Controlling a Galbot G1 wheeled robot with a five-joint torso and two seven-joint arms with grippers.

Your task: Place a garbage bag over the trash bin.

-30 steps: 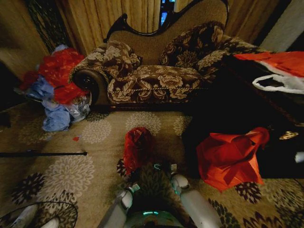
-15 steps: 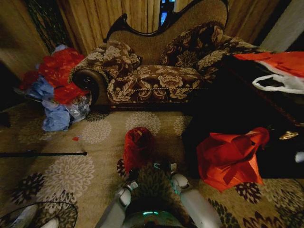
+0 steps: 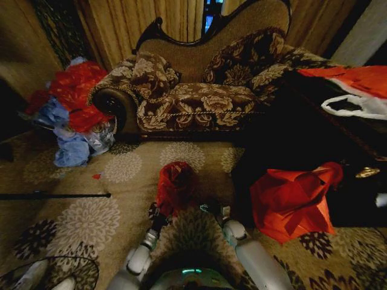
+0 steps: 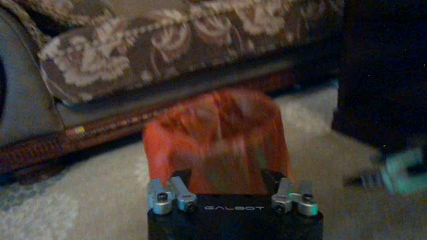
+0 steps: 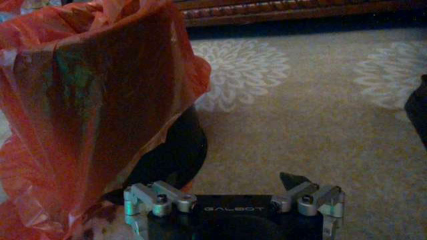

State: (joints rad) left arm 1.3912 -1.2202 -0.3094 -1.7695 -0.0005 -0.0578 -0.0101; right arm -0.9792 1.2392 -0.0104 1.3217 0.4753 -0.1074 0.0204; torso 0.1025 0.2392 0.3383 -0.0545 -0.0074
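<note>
The glossy deep-red garbage bag (image 3: 175, 184) stands on the patterned carpet just ahead of me, draped over the trash bin. In the right wrist view the bag (image 5: 100, 100) hangs loosely, and the black bin wall (image 5: 179, 150) shows below its edge. The left wrist view looks at the bag (image 4: 217, 135) from the near side, with its mouth open at the top. My left gripper (image 3: 158, 219) (image 4: 230, 192) is raised beside the bag's near left, jaws spread and holding nothing. My right gripper (image 3: 213, 209) (image 5: 227, 187) is open to the bag's near right.
A floral sofa (image 3: 199, 90) runs across the back. A heap of red and blue bags (image 3: 72, 109) lies at the far left. A larger orange-red bag (image 3: 293, 199) leans on dark furniture (image 3: 290, 139) at the right. A black rod (image 3: 54, 195) lies on the carpet at the left.
My left arm has lifted up beside the bag. The right arm has edged slightly to the right. The bag has stayed in place.
</note>
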